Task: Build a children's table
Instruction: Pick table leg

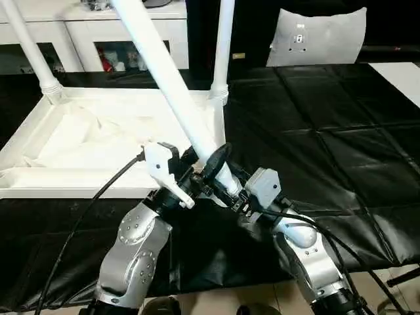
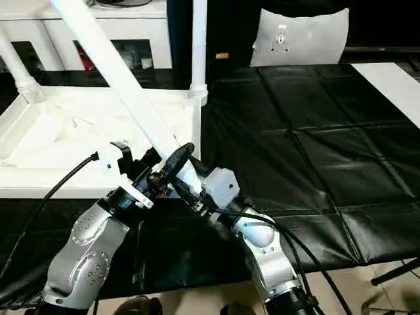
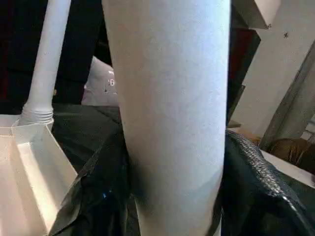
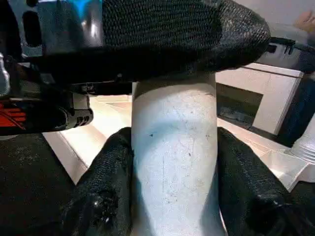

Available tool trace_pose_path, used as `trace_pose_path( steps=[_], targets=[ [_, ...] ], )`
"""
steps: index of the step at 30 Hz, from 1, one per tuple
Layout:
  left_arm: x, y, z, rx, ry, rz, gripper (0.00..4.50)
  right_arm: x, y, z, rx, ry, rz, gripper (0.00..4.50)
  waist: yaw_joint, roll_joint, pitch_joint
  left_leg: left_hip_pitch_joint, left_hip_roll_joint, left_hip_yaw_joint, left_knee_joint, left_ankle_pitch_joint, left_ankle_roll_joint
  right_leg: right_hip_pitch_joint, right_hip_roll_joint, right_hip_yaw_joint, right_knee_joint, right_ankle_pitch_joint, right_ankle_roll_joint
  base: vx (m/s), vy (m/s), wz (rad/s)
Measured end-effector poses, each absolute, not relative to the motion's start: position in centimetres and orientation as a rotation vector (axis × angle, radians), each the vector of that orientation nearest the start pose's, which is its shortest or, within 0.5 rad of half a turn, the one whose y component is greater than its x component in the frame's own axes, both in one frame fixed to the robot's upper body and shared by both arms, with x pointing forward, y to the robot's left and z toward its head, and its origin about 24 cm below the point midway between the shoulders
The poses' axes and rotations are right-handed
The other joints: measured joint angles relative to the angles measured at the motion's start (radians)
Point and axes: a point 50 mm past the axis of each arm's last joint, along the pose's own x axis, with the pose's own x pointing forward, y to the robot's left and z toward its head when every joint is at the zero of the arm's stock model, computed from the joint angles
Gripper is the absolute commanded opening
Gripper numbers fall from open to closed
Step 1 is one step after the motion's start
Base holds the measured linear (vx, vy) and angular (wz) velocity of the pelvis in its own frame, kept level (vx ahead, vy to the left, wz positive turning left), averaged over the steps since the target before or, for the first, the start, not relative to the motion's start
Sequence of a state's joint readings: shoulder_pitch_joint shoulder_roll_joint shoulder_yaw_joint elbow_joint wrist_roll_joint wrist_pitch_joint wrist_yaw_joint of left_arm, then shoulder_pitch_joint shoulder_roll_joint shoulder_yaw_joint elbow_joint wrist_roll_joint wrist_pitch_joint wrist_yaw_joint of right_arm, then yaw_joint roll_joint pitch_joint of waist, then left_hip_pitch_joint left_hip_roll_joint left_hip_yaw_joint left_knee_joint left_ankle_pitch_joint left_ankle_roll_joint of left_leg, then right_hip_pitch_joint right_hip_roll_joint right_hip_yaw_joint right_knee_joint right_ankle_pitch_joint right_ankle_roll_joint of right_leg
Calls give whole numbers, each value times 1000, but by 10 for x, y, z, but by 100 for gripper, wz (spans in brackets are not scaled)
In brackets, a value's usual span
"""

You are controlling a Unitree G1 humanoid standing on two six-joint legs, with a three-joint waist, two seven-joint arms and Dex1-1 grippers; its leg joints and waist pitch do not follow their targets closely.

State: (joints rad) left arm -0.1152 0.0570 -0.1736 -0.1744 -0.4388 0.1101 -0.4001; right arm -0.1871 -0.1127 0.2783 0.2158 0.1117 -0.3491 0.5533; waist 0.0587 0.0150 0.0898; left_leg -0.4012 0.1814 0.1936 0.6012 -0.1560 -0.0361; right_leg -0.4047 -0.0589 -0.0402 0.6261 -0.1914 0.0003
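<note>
The children's table top (image 1: 79, 182) lies upside down on the black work table, with two white legs standing in its far corner sockets (image 1: 29, 46) (image 1: 222, 46). A third white leg (image 1: 164, 79) slants up to the far left from beside the top's near right corner. My left gripper (image 1: 209, 164) is shut on this leg; its black fingers (image 3: 98, 196) press the tube (image 3: 167, 98) on both sides. Just below it, my right gripper (image 1: 233, 190) is shut on the leg's lower end (image 4: 174, 147), fingers (image 4: 251, 187) on either side.
A flat white rounded panel (image 1: 318, 36) leans at the back of the black-covered work table (image 1: 315, 144). White cabinets (image 1: 98, 33) stand behind. A white sheet (image 1: 400, 75) lies at the far right edge. The table's front edge and the floor are near my forearms.
</note>
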Motion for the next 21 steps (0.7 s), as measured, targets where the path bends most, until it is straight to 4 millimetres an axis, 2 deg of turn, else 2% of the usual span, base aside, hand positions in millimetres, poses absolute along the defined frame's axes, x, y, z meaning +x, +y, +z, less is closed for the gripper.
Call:
trace_pose_path(
  steps=[6, 12, 13, 14, 16, 18, 21],
  targets=[
    [257, 86, 104, -367, -183, -678, 205, 261, -73, 61, -90, -276, 854, 192, 0, 0, -1, 0, 0, 0, 0, 0, 0, 0, 0, 0, 0, 0, 0, 0, 0, 0],
    [268, 84, 109, -373, -118, -649, 201, 267, -76, 61, -76, -245, 842, 192, -1, -1, -2, 1, 0, 0, 1, 0, 0, 1, 0, 0, 0, 2, 0, 0, 0, 0],
    [269, 84, 110, -368, -110, -651, 200, 268, -76, 61, -68, -239, 840, 248, -1, -1, -2, 1, 0, 0, 1, 0, 0, 1, 0, 0, 0, 2, 0, 0, 0, 0],
    [270, 83, 111, -365, -107, -653, 200, 268, -76, 61, -61, -235, 839, 262, -1, -1, -2, 1, 0, 0, 1, 0, 0, 1, 0, 0, 0, 2, 0, 0, 0, 0],
    [272, 86, 114, -358, -106, -641, 200, 269, -74, 63, -53, -230, 851, 268, -2, 0, -2, 1, 0, 0, 1, 0, 0, 1, 0, 0, 0, 2, 0, 0, 0, 0],
    [277, 97, 116, -354, -113, -579, 199, 268, -73, 64, -49, -230, 873, 296, -4, 0, -2, 1, 0, 0, 0, 0, 0, 1, 0, 0, 0, 2, 0, 0, 0, 0],
    [281, 106, 120, -357, -112, -525, 198, 267, -74, 64, -48, -219, 890, 315, -2, 0, -2, 1, 0, 0, 1, 0, 0, 1, 0, 0, 0, 3, -1, 0, 0, 0]
  ],
)
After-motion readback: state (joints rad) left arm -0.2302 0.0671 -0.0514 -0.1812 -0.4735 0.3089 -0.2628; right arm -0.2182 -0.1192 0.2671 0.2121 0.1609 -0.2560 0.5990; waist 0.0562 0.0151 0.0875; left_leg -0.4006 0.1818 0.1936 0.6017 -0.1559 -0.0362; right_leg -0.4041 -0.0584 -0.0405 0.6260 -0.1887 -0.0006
